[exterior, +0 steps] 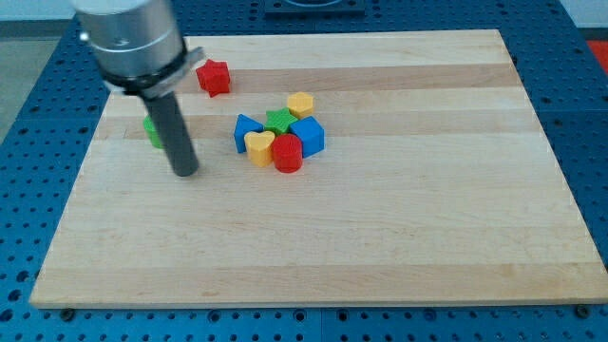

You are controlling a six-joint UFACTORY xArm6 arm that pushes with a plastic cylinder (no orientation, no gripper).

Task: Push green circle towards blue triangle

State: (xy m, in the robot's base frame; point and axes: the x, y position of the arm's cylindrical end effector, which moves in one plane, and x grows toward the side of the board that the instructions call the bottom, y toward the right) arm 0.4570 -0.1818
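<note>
Camera view shows a pale wooden counter (pixel 399 237) resting on a blue perforated base (pixel 28 190). My rod (pixel 175 133) comes down from a silver cylinder (pixel 133 43) at the view's top left, and my tip (pixel 184 174) rests on the counter near the left edge. This arm carries no jaws, so nothing opens or closes and nothing is held; the rod only stands against the wood.

The green circle (pixel 151 131) sits just behind the rod on the view's left, mostly hidden by it, with only a sliver of green showing. Whether the rod touches it, I cannot tell. My tip lies slightly below and to the right of that sliver.

The blue triangle (pixel 246 129) sits well to the right of my tip, at the left end of a tight cluster near the counter's middle. Packed against it are a yellow heart (pixel 259 146), a red block (pixel 287 153), a blue cube (pixel 308 136), a green star (pixel 279 119) and a yellow block (pixel 301 104) at the cluster's top. A red star (pixel 214 77) lies apart, above the cluster and just right of the silver cylinder.
</note>
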